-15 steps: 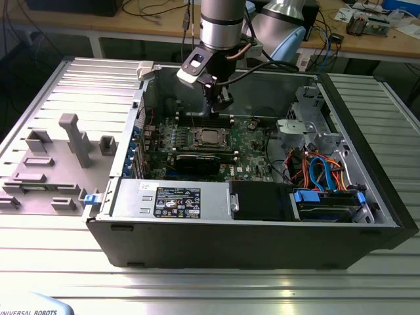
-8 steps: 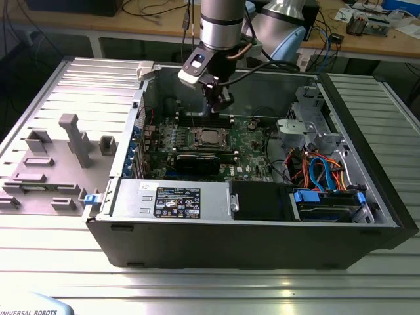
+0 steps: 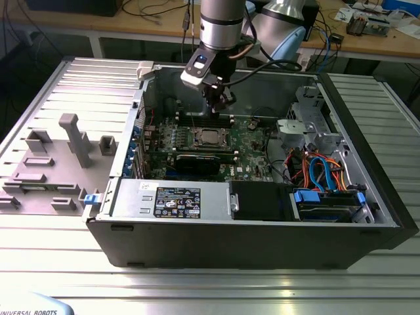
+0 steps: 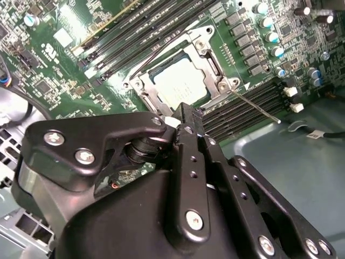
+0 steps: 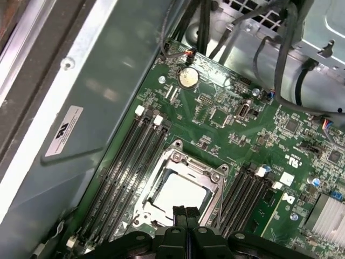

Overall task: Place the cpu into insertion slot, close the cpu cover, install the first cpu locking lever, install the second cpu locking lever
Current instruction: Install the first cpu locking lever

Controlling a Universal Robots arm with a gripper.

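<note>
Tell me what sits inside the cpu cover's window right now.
The cpu, dull silver top up, fills the window of the cpu cover in both wrist views. The insertion slot beneath is covered by it, and the pincer hides one edge of the cover.

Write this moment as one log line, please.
cpu: in insertion slot | cpu cover: down | gripper: shut, near cpu cover
</note>
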